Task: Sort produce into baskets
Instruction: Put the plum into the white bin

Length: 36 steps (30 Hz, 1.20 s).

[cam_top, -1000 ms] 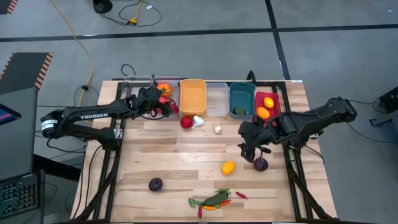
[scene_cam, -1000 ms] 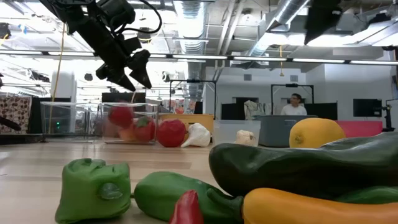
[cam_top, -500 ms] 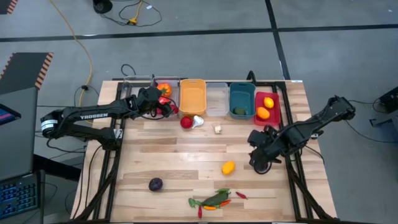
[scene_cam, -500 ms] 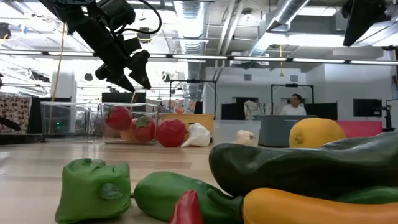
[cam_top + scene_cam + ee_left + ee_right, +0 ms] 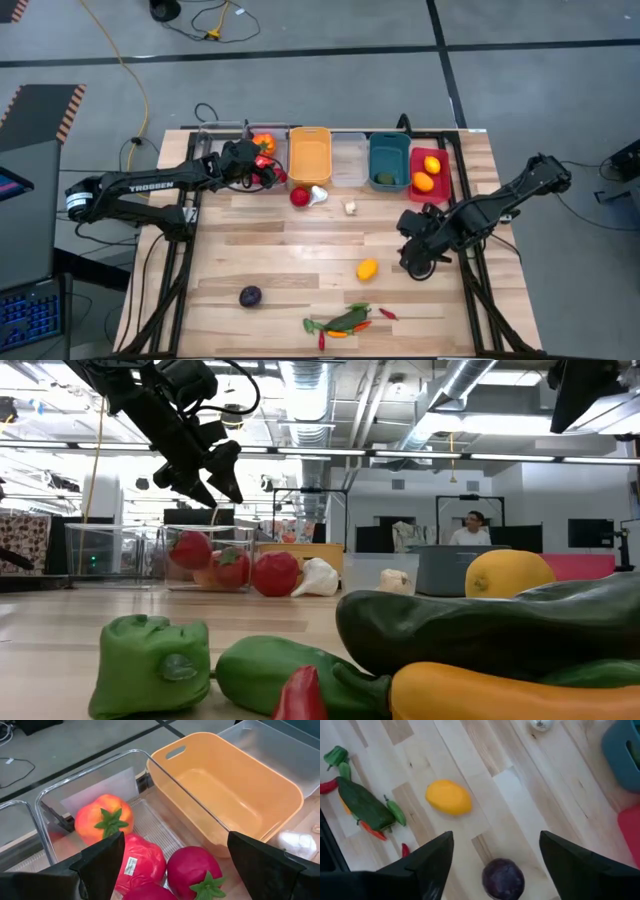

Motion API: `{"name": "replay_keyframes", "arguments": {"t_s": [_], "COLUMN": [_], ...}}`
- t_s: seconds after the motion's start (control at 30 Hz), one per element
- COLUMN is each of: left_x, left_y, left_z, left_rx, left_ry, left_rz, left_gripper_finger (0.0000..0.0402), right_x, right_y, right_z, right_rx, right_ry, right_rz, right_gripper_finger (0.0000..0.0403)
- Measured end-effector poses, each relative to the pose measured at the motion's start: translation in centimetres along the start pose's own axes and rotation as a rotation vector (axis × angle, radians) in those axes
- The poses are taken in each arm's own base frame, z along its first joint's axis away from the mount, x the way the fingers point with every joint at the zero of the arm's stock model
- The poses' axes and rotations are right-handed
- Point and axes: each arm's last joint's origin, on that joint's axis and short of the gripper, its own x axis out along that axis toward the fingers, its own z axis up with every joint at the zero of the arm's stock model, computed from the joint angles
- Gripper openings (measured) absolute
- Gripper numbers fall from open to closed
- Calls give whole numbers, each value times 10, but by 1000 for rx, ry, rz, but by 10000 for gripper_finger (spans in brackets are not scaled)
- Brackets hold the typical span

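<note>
right end effector (image 5: 492,857) spread, above purple ball (image 5: 503,878) on bench (image 5: 300,250), ball between its fingers, straight below | round, no long axis | right arm nearest | left end effector (image 5: 172,860) spread over clear basket (image 5: 95,785)

grey floor (image 5: 330,80) with a yellow cable (image 5: 128,70); ceiling pipes (image 5: 460,380) and strip lights overhead.

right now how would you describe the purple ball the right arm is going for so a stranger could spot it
Start at the red basket that ends the row on the right arm's side, then come toward the near edge to the open right gripper. The dark purple ball lies on the bare wood directly under it, between its fingers. The other purple ball sits alone on the left arm's side, and the neighbouring lemon is yellow.
</note>
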Motion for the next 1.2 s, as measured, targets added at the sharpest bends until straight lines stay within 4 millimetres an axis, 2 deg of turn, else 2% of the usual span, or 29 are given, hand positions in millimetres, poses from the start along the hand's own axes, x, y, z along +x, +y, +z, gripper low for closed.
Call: {"name": "replay_keyframes", "arguments": {"t_s": [0.27,0.47,0.6,0.77,0.97,1.2], "left_x": [0,0,0,0,0,0], "left_y": [0,0,0,0,-1,-1], "left_z": [0,0,0,0,0,0], "left_rx": [0,0,-1,0,-1,-1], "left_ry": [0,0,0,2,13,13], "left_rz": [0,0,0,-5,-41,-40], "left_gripper_finger": [341,341,341,341,341,341], "right_x": [0,-1,3,26,62,93], "right_y": [0,7,11,22,35,45], "right_z": [0,-1,-7,-18,-29,-34], "right_rx": [1,-5,-44,-129,-198,-288], "right_ry": [0,-28,7,121,383,495], "right_rz": [0,54,15,-122,-220,-296], "right_gripper_finger": [395,388,385,385,385,385]}}
